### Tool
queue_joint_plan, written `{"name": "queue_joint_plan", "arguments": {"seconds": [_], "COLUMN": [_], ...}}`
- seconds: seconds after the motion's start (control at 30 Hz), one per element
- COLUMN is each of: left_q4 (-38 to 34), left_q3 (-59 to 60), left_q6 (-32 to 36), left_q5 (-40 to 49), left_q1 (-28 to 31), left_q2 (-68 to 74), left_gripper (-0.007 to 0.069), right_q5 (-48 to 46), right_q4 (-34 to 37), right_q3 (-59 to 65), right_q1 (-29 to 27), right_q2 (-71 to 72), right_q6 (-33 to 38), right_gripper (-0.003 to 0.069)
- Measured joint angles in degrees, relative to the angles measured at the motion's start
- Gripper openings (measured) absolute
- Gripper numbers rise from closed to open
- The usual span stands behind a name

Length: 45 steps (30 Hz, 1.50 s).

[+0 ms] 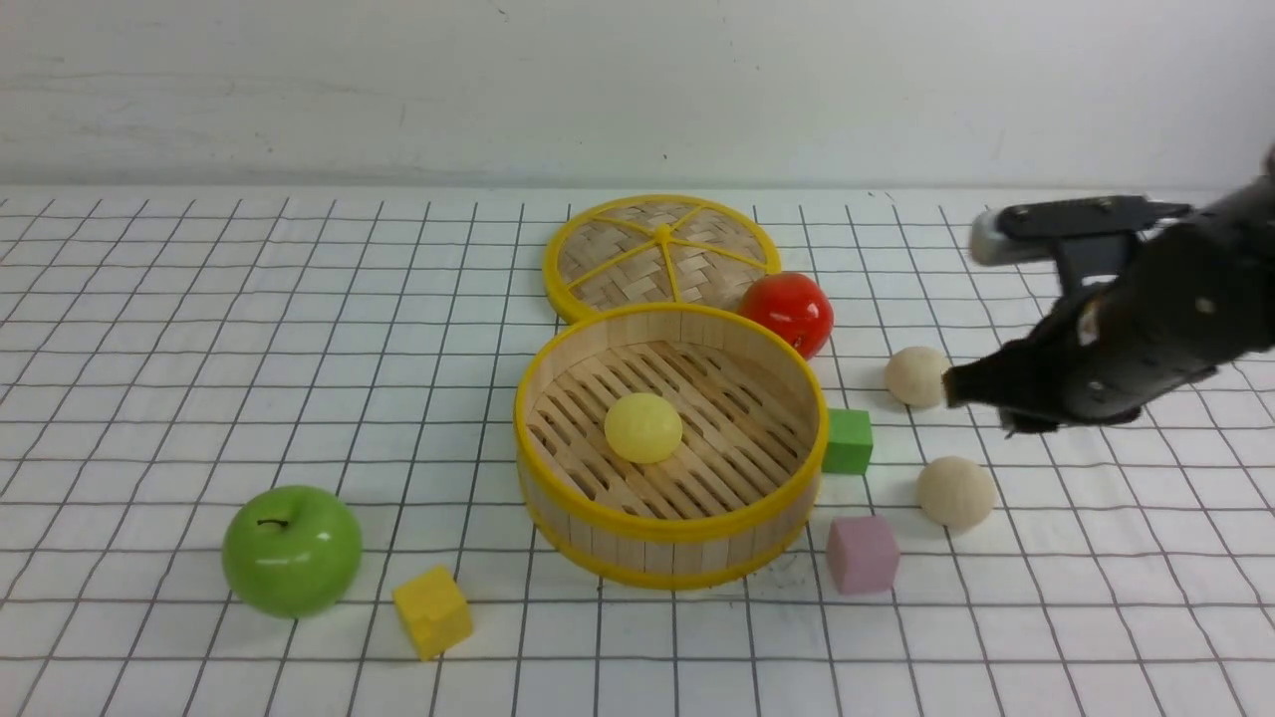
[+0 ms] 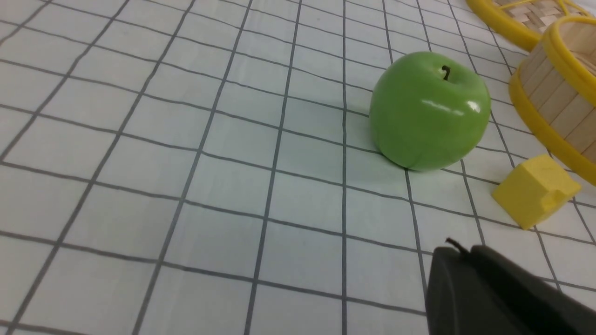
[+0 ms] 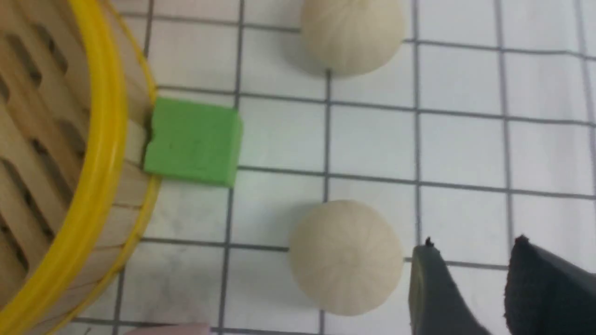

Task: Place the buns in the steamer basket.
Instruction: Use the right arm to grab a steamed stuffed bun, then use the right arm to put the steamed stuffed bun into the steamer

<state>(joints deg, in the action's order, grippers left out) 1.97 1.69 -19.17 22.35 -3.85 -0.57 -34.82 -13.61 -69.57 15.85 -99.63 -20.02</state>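
— Where was the right gripper [image 3: 475,244]?
— Well above the table [image 1: 299,299], fingers apart, nothing between them.
— And the first cream bun [image 3: 347,258]?
— On the table just ahead of one fingertip, outside the gap. They weren't touching.
— The second cream bun [image 3: 354,32]?
— Also on the table, off to the side of the fingers and apart from them.
— The steamer basket [image 1: 669,528]?
— Ahead of the tips, beyond the first cream bun, with a green cube [image 3: 193,142] against its wall. The yellow bun [image 1: 643,427] lay on its slatted floor, well apart from that gripper.
— The left gripper [image 2: 458,251]?
— Tips together, no gap showing, holding nothing. A green apple [image 2: 428,111] lay ahead of it, a yellow cube [image 2: 535,190] near its tips, and the basket's wall beyond both.
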Motion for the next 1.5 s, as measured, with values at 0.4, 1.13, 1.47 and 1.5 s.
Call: {"name": "queue_joint_plan", "arguments": {"seconds": [0.4,1.13,1.47,1.5], "left_q4": [0.0,0.0,0.0,0.0], "left_q3": [0.0,0.0,0.0,0.0], "left_q6": [0.0,0.0,0.0,0.0], "left_q5": [0.0,-0.1,-0.1,-0.1], "left_q1": [0.0,0.0,0.0,0.0], "left_q2": [0.0,0.0,0.0,0.0], "left_gripper": [0.0039,0.0064,0.0074,0.0075], "right_q5": [-3.4,-5.4,-0.5,-0.3], "right_q4": [2.6,9.3,31.5,32.7], "right_q3": [-4.8,-10.4,-11.5,-11.5], "right_q1": [1.7,0.9,6.2,6.7], "right_q2": [-9.1,-3.2,-1.9,-3.0], "right_q6": [0.1,3.6,20.4,21.9], "right_gripper": [0.0241,0.0002,0.0002,0.0003]}}
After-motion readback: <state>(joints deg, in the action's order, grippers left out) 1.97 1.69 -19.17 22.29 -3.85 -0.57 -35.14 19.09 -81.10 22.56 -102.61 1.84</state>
